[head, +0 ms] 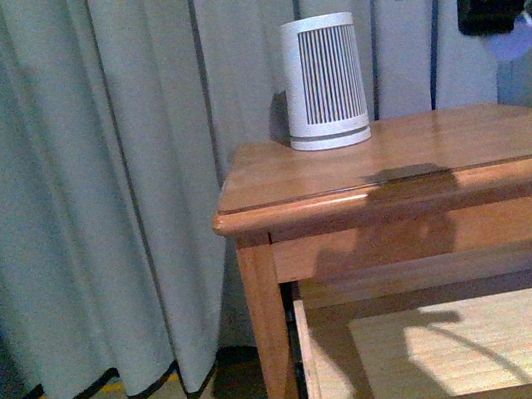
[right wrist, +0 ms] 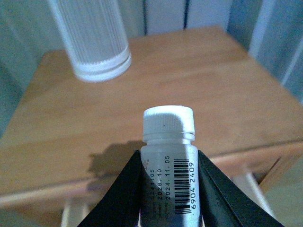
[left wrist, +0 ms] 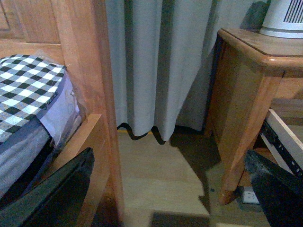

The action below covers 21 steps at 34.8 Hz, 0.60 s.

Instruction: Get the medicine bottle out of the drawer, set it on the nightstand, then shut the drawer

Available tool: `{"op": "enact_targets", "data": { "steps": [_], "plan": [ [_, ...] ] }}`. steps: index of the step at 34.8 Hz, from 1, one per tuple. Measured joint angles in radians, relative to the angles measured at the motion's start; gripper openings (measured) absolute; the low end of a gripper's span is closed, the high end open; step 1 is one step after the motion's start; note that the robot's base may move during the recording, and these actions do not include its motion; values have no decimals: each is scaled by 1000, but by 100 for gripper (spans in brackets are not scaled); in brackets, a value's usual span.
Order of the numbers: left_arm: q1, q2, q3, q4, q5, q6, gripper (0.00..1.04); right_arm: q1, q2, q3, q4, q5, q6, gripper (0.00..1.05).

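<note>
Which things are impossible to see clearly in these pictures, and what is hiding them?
Right wrist view: fingers of the right hand cover part of the label on the medicine bottle; the picture edge cuts off its base.
Front view: the bottle is only a pale blur; the lower edge cuts off most of the front of the drawer.

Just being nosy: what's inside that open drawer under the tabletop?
Only bare pale wood and shadows show inside the drawer. Its near end and right side lie outside the picture. The medicine bottle is in the right claw, above the nightstand.
</note>
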Motion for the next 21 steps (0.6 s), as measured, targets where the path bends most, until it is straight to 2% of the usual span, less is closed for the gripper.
{"op": "enact_targets", "data": {
  "steps": [4,9,21],
  "plan": [
    [0,0,0,0,0,0,98,-82,113,119,24,19,-82,29],
    [0,0,0,0,0,0,98,-172,311,272,-23,10,-105,29],
    [0,0,0,0,0,0,98,-251,515,453,-94,-24,-65,29]
  ]
}}
